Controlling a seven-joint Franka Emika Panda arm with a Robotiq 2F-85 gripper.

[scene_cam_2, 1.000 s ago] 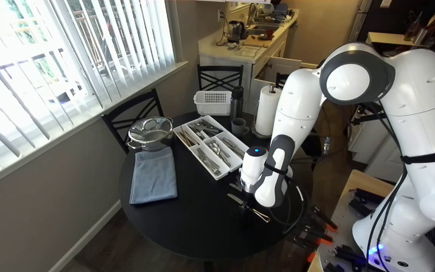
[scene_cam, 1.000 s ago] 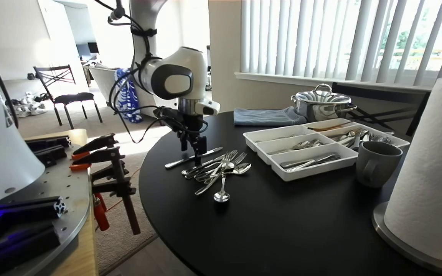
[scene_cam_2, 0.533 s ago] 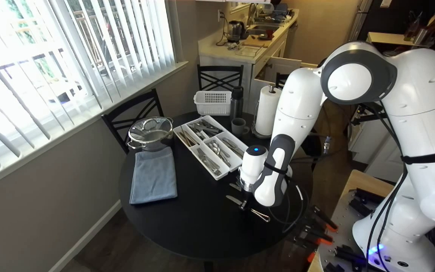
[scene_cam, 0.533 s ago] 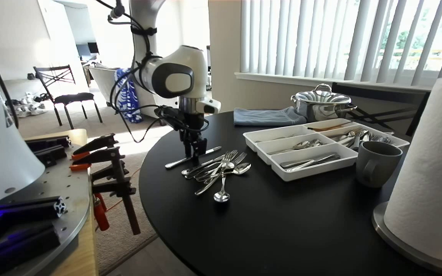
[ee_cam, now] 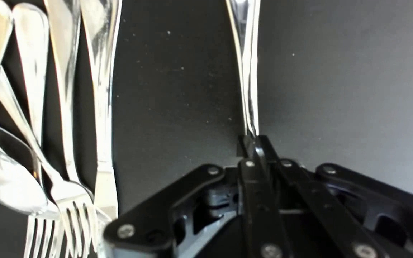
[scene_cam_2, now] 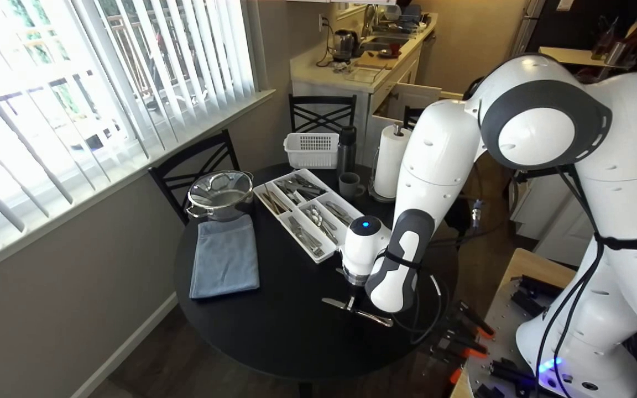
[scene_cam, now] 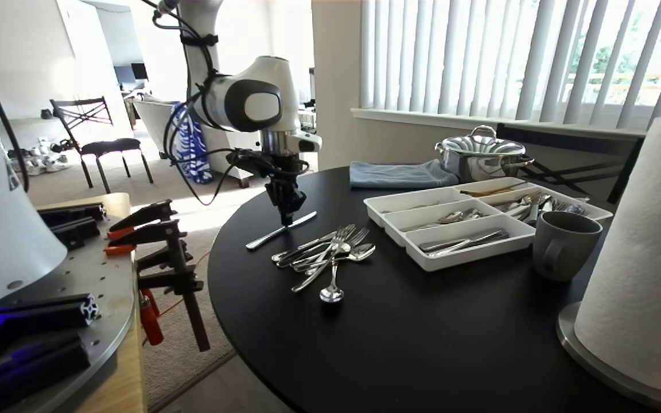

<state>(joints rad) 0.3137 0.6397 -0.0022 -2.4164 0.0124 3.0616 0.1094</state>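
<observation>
My gripper is shut on a silver table knife, pinching it about midway. In the wrist view its handle runs up away from the fingertips. Both exterior views show the gripper low over the black table with the knife sticking out on both sides. I cannot tell whether the knife is clear of the tabletop. Beside it lies a loose pile of cutlery, with a fork, a spoon and another knife in the wrist view.
A white divided tray holds sorted cutlery. Around it stand a grey mug, a paper towel roll, a steel pot, a folded blue cloth, a white basket and a dark bottle.
The jaws have come together on the knife. Gripper and knife have shifted away from the cutlery pile, and the knife has turned slightly. The pile has not moved.
</observation>
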